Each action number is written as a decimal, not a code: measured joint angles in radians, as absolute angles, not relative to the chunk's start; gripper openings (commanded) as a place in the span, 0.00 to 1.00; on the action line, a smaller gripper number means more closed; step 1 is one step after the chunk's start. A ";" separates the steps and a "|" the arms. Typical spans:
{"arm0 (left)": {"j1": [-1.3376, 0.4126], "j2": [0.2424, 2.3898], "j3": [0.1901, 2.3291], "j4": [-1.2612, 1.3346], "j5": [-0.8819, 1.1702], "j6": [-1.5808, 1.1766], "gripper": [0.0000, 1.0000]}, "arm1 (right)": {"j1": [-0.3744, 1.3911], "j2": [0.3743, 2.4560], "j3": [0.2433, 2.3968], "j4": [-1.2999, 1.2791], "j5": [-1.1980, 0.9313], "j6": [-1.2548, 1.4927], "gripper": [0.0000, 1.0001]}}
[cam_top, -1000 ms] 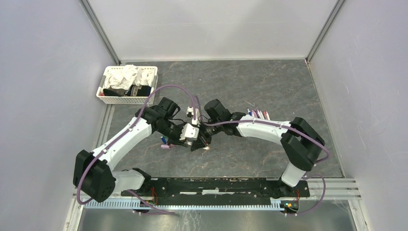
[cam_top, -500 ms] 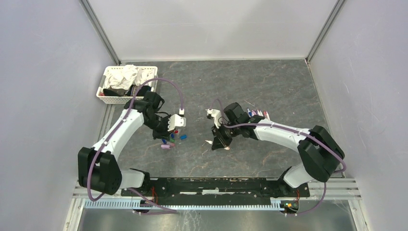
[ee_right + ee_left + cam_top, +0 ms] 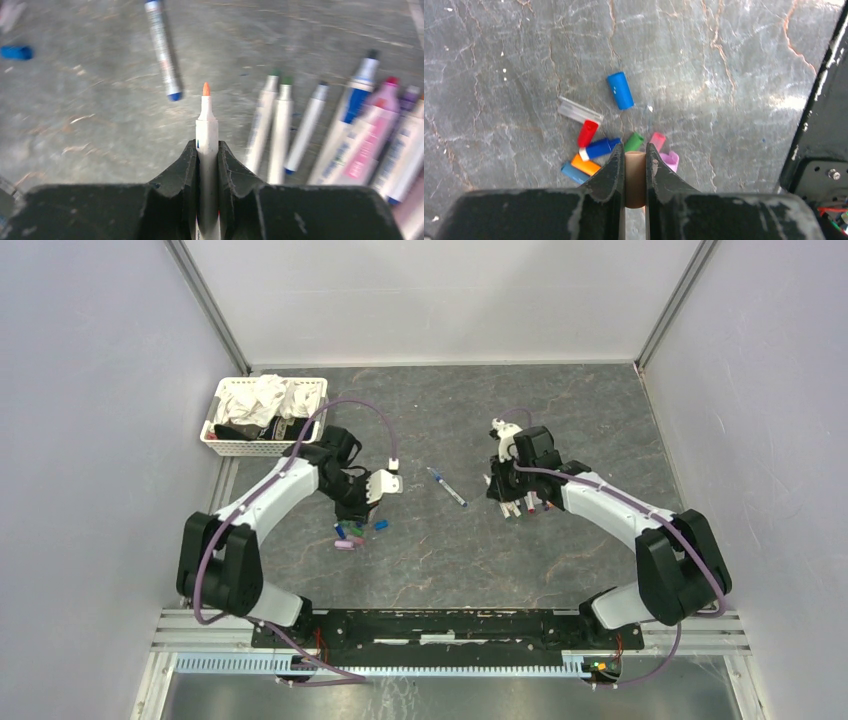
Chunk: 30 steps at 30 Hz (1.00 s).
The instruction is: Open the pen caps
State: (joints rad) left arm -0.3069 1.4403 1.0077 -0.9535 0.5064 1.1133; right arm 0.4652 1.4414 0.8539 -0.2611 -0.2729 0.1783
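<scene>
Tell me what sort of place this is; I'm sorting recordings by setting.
Probably a lab robot test cell: plain grey walls enclose a dark stone-patterned table, and a rail at its near edge carries the left arm and right arm.

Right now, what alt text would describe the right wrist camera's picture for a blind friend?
The right gripper is shut on a white pen with a bare orange tip, above a grey table. A row of pens lies to its right; one blue-ended pen lies alone at upper left.
</scene>
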 measured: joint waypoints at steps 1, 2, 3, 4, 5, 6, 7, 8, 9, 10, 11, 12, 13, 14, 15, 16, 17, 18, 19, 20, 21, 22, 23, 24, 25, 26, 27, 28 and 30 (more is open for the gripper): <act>-0.316 1.454 1.008 -0.936 0.499 1.102 0.02 | 0.458 1.441 0.854 -0.262 -0.238 0.183 0.00; -0.325 1.473 1.008 -0.917 0.493 1.086 0.02 | 0.453 1.441 0.852 -0.260 -0.194 0.188 0.00; -0.332 1.487 1.008 -0.902 0.486 1.075 0.03 | 0.449 1.441 0.850 -0.258 -0.146 0.194 0.00; -0.338 1.503 1.008 -0.886 0.475 1.066 0.06 | 0.445 1.441 0.845 -0.254 -0.109 0.198 0.00; -0.341 1.523 1.008 -0.867 0.464 1.051 0.10 | 0.439 1.441 0.838 -0.250 -0.069 0.202 0.00; -0.342 1.537 1.008 -0.854 0.454 1.042 0.14 | 0.434 1.441 0.830 -0.248 -0.038 0.205 0.00; -0.342 1.553 1.008 -0.837 0.442 1.037 0.14 | 0.429 1.441 0.822 -0.245 -0.015 0.205 0.02; -0.343 1.567 1.008 -0.822 0.432 1.032 0.16 | 0.423 1.441 0.814 -0.244 0.004 0.205 0.03; -0.343 1.578 1.008 -0.807 0.420 1.026 0.17 | 0.419 1.444 0.807 -0.241 0.020 0.205 0.05; -0.343 1.587 1.008 -0.797 0.413 1.019 0.18 | 0.415 1.449 0.803 -0.242 0.034 0.205 0.07; -0.344 1.597 1.008 -0.782 0.401 1.012 0.20 | 0.411 1.457 0.803 -0.242 0.046 0.205 0.10; -0.345 1.605 1.008 -0.772 0.393 1.008 0.22 | 0.407 1.472 0.803 -0.237 0.057 0.204 0.13; -0.346 1.611 1.007 -0.764 0.390 1.007 0.22 | 0.404 1.483 0.803 -0.235 0.064 0.204 0.15; -0.348 1.616 1.007 -0.755 0.383 1.002 0.23 | 0.401 1.499 0.803 -0.233 0.072 0.204 0.19; -0.350 1.619 1.007 -0.749 0.377 0.995 0.24 | 0.398 1.512 0.803 -0.233 0.076 0.204 0.22; -0.353 1.623 1.007 -0.741 0.370 0.987 0.25 | 0.397 1.525 0.803 -0.233 0.080 0.204 0.27; -0.355 1.625 1.007 -0.736 0.366 0.984 0.26 | 0.396 1.537 0.803 -0.233 0.082 0.205 0.31; -0.356 1.626 1.007 -0.731 0.365 0.983 0.27 | 0.396 1.544 0.803 -0.233 0.083 0.205 0.33; -0.356 1.627 1.006 -0.726 0.364 0.982 0.29 | 0.396 1.550 0.803 -0.233 0.086 0.205 0.34; -0.358 1.627 1.006 -0.724 0.363 0.980 0.30 | 0.396 1.553 0.803 -0.232 0.088 0.204 0.35; -0.358 1.627 1.006 -0.723 0.363 0.977 0.32 | 0.396 1.554 0.803 -0.232 0.089 0.204 0.36; -0.360 1.627 1.006 -0.722 0.364 0.971 0.33 | 0.396 1.553 0.803 -0.229 0.091 0.205 0.37; -0.360 1.627 1.006 -0.723 0.364 0.965 0.34 | 0.396 1.553 0.803 -0.224 0.093 0.204 0.38; -0.360 1.626 1.006 -0.723 0.366 0.962 0.36 | 0.396 1.553 0.803 -0.223 0.094 0.205 0.38; -0.360 1.626 1.006 -0.723 0.368 0.957 0.37 | 0.397 1.552 0.803 -0.223 0.097 0.204 0.38; -0.360 1.626 1.006 -0.724 0.370 0.953 0.39 | 0.397 1.549 0.803 -0.223 0.099 0.204 0.40; -0.360 1.626 1.006 -0.727 0.373 0.950 0.40 | 0.397 1.544 0.803 -0.223 0.104 0.204 0.41; -0.360 1.624 1.009 -0.731 0.376 0.946 0.42 | 0.397 1.537 0.803 -0.223 0.107 0.204 0.42; -0.361 1.615 1.023 -0.748 0.388 0.933 0.44 | 0.398 1.515 0.804 -0.223 0.110 0.204 0.44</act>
State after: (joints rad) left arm -0.3607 1.6154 1.0229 -0.7475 0.3882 0.9333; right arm 0.3977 1.5146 0.8036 -0.2230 0.1104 0.2043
